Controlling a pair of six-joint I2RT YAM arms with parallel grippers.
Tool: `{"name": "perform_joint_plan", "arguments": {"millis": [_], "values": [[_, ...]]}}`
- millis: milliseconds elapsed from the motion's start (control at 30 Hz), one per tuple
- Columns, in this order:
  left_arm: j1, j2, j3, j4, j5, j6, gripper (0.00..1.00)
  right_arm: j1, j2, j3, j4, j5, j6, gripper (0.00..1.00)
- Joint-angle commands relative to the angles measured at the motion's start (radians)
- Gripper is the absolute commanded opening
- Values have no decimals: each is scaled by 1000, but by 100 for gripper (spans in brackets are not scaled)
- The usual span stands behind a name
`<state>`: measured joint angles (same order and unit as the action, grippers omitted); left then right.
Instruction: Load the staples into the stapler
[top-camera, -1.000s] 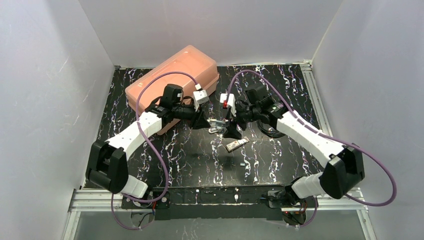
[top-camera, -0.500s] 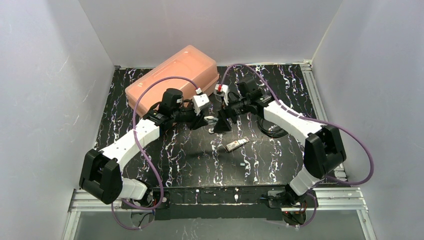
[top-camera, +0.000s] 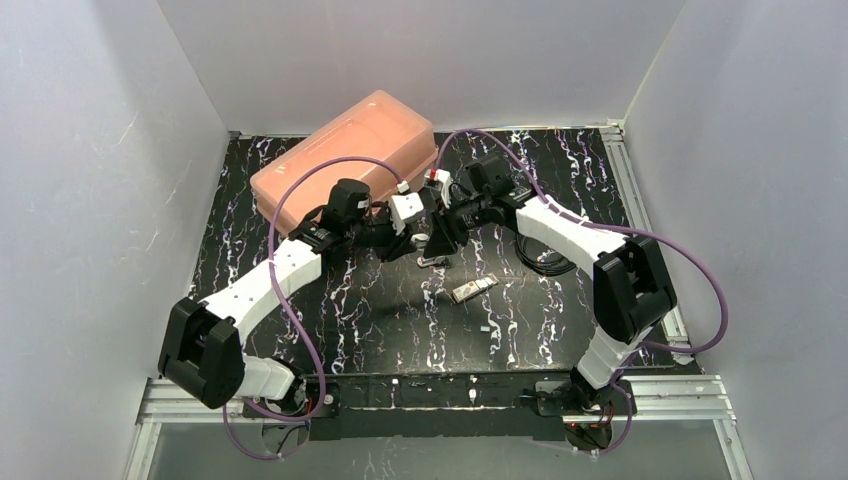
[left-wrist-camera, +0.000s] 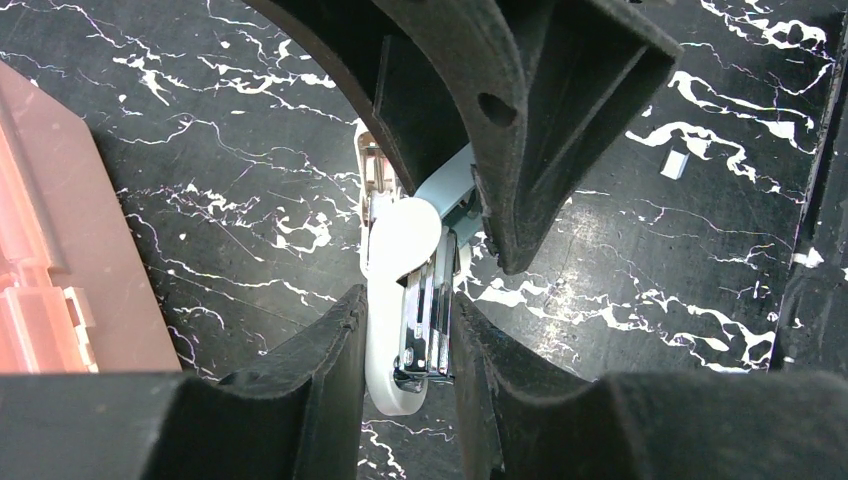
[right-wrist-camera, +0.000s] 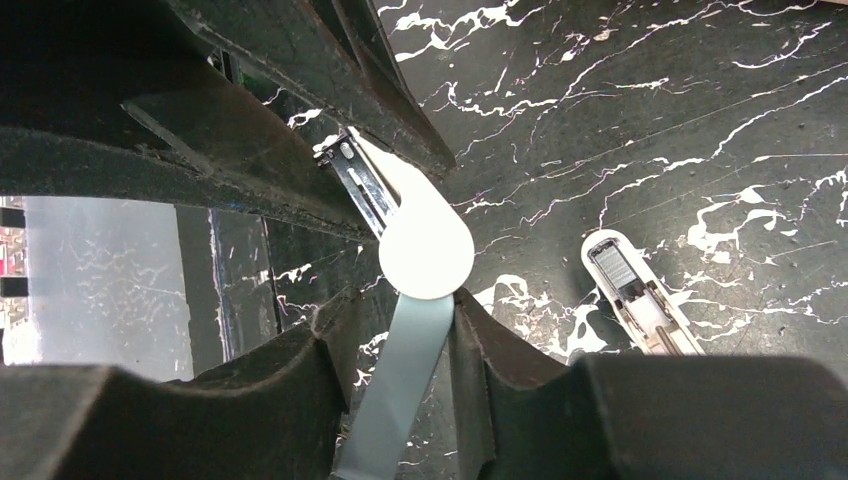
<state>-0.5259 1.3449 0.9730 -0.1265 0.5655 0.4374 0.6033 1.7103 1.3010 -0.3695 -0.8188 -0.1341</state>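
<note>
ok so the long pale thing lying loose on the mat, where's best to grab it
Pinch the long pale thing across its two long sides near mid-length, coming straight down from above. It lies flat on the mat, long and narrow, with bare mat either side, so jaws should fit.

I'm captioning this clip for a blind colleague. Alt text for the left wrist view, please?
The left gripper holds a small white and chrome stapler, while the right gripper, reaching in from the top, is closing around the stapler's pale blue part. Below is a black marbled table, with a pink box at the left edge.
</note>
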Motion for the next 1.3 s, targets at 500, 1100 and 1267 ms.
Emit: {"name": "perform_joint_plan", "arguments": {"millis": [500, 1100, 1267], "values": [[-7, -22, -20, 3, 4, 22, 3, -2, 4, 24, 55, -12, 42, 13], [-6, -9, -31, 51, -9, -33, 51, -3, -45, -62, 104, 65, 56, 1], [-7, -9, -38, 55, 4, -43, 60, -3, -59, -80, 102, 76, 43, 1]]}}
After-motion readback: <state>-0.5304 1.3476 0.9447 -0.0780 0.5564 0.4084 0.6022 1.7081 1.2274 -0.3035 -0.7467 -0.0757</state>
